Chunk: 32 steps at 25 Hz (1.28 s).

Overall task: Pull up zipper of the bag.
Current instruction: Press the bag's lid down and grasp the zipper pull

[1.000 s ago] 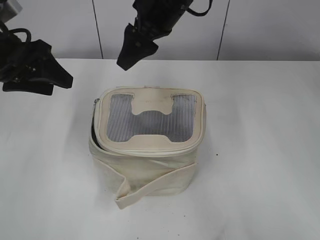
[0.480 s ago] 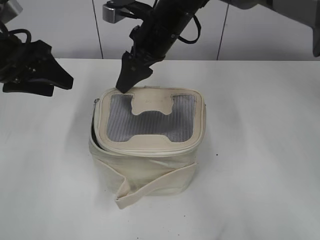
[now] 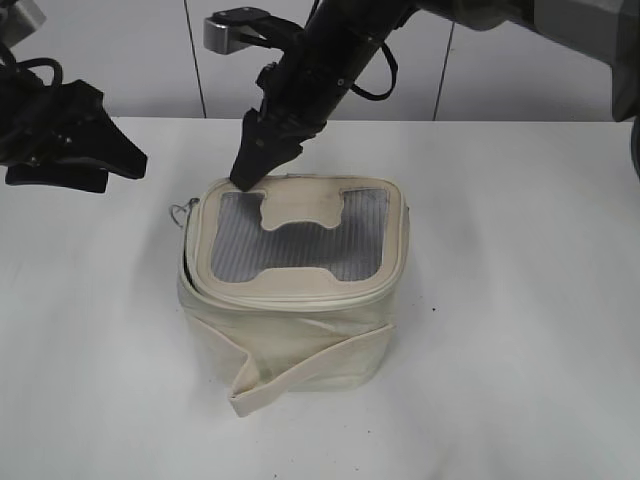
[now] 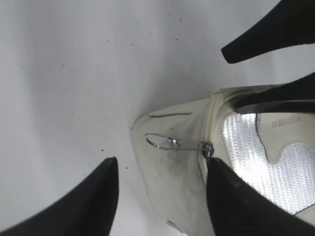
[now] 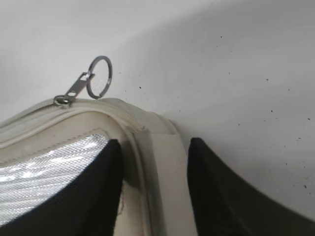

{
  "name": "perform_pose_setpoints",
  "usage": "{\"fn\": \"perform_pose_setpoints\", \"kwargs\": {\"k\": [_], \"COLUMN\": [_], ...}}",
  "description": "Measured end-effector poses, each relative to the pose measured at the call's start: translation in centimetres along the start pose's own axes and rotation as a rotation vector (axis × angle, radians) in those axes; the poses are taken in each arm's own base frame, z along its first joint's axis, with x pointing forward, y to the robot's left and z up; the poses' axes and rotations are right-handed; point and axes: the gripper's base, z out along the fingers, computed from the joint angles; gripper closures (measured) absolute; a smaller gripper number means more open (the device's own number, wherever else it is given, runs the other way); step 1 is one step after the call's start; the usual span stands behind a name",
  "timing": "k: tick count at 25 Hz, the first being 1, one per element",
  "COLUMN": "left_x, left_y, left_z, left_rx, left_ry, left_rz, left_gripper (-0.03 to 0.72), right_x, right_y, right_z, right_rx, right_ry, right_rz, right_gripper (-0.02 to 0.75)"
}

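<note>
The cream bag point(image 3: 295, 290) stands mid-table, its mesh top facing up. The zipper point(image 3: 186, 262) gapes dark along the bag's left edge. A silver slider point(image 4: 207, 148) with a ring pull point(image 4: 160, 141) sticks out at the left corner; the ring also shows in the exterior view point(image 3: 178, 210). My right gripper point(image 3: 246, 176) is open, its tips down on the top panel's back left corner, straddling the rim and a cream tab point(image 5: 165, 167); a ring pull point(image 5: 100, 76) lies just beyond it. My left gripper point(image 3: 130, 160) is open and empty, hovering left of the bag point(image 4: 162, 164).
The white table point(image 3: 520, 300) runs all round the bag. A loose cream strap point(image 3: 300, 372) hangs across the bag's front. The right arm point(image 3: 330, 60) reaches in from the upper right, across the middle. A pale wall stands behind the table.
My right gripper has come down from above the bag onto the top panel's back left corner. The ring pull at the left corner has swung outward. The left gripper has not moved.
</note>
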Motion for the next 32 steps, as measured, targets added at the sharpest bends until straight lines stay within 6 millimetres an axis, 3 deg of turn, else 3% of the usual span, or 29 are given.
{"fn": "perform_pose_setpoints", "kwargs": {"k": [8,19,29,32], "left_x": [0.0,0.2,0.0,0.0], "left_y": [0.0,-0.2,-0.9,-0.9], "left_z": [0.0,0.0,0.8,0.8], "left_rx": [0.000,0.009,-0.003,-0.006], "left_ry": [0.000,0.025,-0.002,-0.012], "left_rz": [0.000,0.106,0.541,0.597], "left_gripper": [0.250,0.250,0.250,0.240], "right_x": [0.0,-0.4,-0.7,-0.7], "right_y": [0.2,0.8,1.2,1.3], "right_z": [0.0,-1.0,-0.8,-0.8], "right_rx": [-0.021,0.008,0.008,0.008], "right_ry": [0.002,0.007,0.013,0.015], "right_rz": [0.058,0.086,0.087,0.085], "right_gripper": [0.697,0.708,0.708,0.708]}}
